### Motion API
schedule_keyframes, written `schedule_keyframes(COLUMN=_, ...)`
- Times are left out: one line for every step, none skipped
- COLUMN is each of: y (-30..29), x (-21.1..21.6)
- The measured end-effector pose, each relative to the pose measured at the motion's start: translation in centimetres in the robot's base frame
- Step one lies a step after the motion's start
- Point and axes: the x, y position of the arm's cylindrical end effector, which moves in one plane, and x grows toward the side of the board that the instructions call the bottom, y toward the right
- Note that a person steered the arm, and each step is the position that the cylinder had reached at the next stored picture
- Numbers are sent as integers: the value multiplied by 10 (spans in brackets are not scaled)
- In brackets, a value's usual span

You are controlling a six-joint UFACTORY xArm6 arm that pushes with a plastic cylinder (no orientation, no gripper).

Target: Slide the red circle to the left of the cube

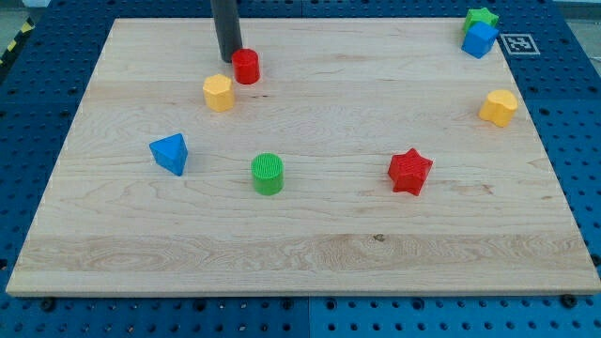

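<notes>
The red circle (246,67), a short cylinder, stands near the view's top left of the wooden board (300,253). My tip (228,59) is just to its left, touching or nearly touching it. The blue cube (479,39) sits at the view's top right corner, far to the right of the red circle, with a green star (483,17) right behind it.
A yellow hexagon block (218,93) lies just below-left of the red circle. A blue triangular block (170,153) is at left, a green cylinder (268,174) in the middle, a red star (409,172) right of centre, and a yellow block (499,108) near the right edge.
</notes>
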Motion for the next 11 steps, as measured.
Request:
schedule_keyframes(y=-22, x=17)
schedule_keyframes(y=-17, x=24)
schedule_keyframes(y=6, x=24)
schedule_keyframes(y=37, x=24)
schedule_keyframes(y=79, x=29)
schedule_keyframes(y=126, x=31)
schedule_keyframes(y=171, x=31)
schedule_keyframes(y=214, x=31)
schedule_keyframes(y=254, x=31)
schedule_keyframes(y=280, x=31)
schedule_keyframes(y=282, x=29)
